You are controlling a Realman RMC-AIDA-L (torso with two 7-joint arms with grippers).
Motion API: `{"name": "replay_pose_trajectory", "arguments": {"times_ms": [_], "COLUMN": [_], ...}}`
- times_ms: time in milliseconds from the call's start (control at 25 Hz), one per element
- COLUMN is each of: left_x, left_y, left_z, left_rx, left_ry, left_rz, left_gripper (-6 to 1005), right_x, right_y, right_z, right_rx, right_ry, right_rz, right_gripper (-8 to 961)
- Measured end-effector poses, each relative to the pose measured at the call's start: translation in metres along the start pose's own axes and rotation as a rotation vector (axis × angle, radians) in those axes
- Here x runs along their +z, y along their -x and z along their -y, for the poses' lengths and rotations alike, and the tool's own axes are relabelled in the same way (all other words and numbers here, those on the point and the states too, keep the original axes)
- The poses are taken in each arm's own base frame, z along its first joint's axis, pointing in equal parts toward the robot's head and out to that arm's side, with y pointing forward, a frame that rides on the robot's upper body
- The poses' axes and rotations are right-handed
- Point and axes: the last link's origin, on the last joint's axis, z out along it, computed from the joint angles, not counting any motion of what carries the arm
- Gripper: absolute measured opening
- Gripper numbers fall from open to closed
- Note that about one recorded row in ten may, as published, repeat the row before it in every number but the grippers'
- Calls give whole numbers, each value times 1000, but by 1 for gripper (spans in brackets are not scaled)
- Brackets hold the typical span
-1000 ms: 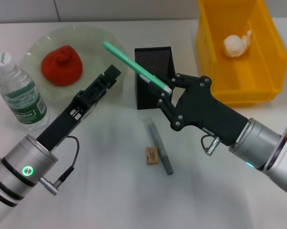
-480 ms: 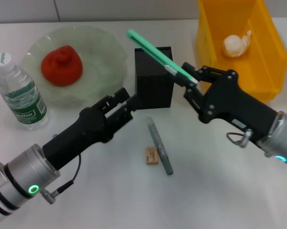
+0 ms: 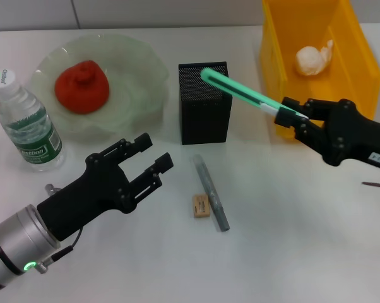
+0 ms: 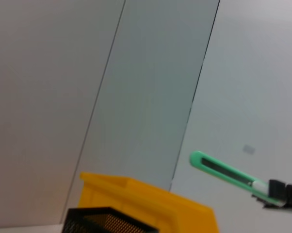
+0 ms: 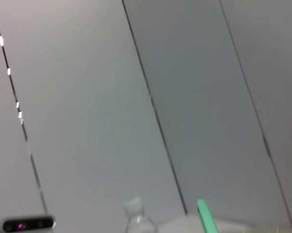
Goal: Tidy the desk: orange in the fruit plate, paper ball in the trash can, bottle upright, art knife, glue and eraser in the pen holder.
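While the right claw [image 3: 290, 116] grips the green knife [image 3: 240, 92] by one end, its free tip hangs above the pen holder [image 3: 204, 110]; left claw [image 3: 153, 158], released, hovers in front of the holder's left corner, with the eraser [image 3: 201, 206] and grey glue stick [image 3: 210, 192] on the tabletop [image 3: 272, 240] before the holder

Work surface: white tabletop [image 3: 285, 252], matte, evenly lit, soft shadows only. Far edge meets pale grey wall [image 3: 165, 12]; one dark vertical seam visible far left. Wrist views: grey wall panels [image 4: 151, 87] split by thin dark seams. Small bright light specks along one seam [image 5: 10, 73].
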Motion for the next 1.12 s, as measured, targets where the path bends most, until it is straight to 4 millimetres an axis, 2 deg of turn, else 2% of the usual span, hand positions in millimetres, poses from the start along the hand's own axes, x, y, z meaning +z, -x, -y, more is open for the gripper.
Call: {"name": "replay_pose_trajectory", "arguments": {"times_ms": [160,200,240,360,400,440,560,600,760,800,1120], "left_x": [-1,-1,-1,-1,-2,-2,-2,-2,-3,-3,-6], "left_y": [5,6,6,6,6,6,6,7,7,7,9], "left_z": [2,1,1,0,1,1,1,0,0,0,0], "left_rx": [36,49,49,53,54,54,53,52,51,50,44], "left_ry": [-20,-20,-20,-22,-25,-25,-29,-30,-32,-35,-45], "left_rz": [25,27,27,27,27,27,26,26,26,26,24], "left_gripper": [574,574,574,575,575,575,575,576,576,576,577], "right_x": [-8,-10,-10,-11,-6,-6,6,15,27,35,58], "right_y": [15,28,28,50,66,66,85,96,106,111,122], "right_z": [12,20,20,30,36,36,41,45,52,57,64], "right_rx": [20,30,30,44,48,48,58,62,69,73,89], "right_ry": [12,15,15,15,23,23,46,46,20,1,-34], "right_rz": [-76,-117,-117,-163,-198,-198,-278,-334,-412,-480,-646], "right_gripper": [156,156,156,156,155,155,155,155,155,155,156]}}
